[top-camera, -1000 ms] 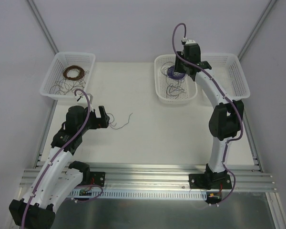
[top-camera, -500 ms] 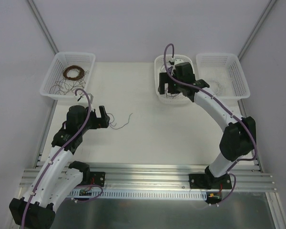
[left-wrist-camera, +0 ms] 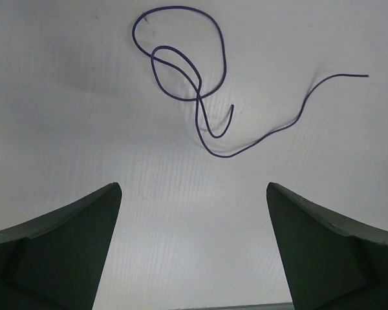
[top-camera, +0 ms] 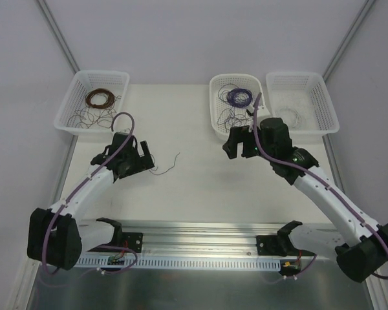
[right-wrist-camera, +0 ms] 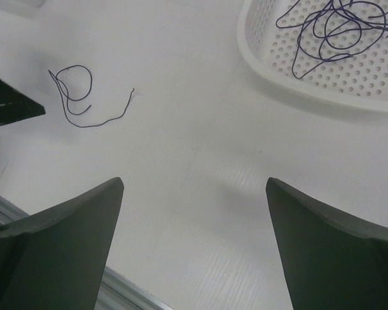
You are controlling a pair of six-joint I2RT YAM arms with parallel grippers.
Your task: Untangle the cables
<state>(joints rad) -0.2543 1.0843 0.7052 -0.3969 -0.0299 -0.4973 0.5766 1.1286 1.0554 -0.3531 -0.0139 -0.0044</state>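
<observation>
Top view. Left gripper [top-camera: 144,155] spread, pinching nothing, just beside the loose cable [top-camera: 165,166] on the table [top-camera: 200,194]. Right gripper [top-camera: 239,143] spread too, empty, near the middle basket [top-camera: 213,110]. Left basket [top-camera: 68,100]: brown coil [top-camera: 98,99] plus loose dark strands [top-camera: 90,118]. Middle basket: purple coil [top-camera: 239,97] and loose strands [top-camera: 231,118]. Right basket [top-camera: 330,103]: faint pale strands, too thin to identify.

Left wrist. Fingers [left-wrist-camera: 64,252] wide apart, nothing between. Purple cable [left-wrist-camera: 198,98] ahead, flat on the table, looped over itself with one long free tail. Likely trouble: closing on so thin and flat a wire and missing it, or scraping the table. Pulling the tail could cinch the loop into a knot.

Right wrist. Fingers [right-wrist-camera: 58,245] wide apart, empty. Same cable [right-wrist-camera: 107,121] well off to the left. Basket wall [right-wrist-camera: 297,97] close by, purple strands [right-wrist-camera: 330,29] inside. Possible snag: clipping that rim when reaching across.
</observation>
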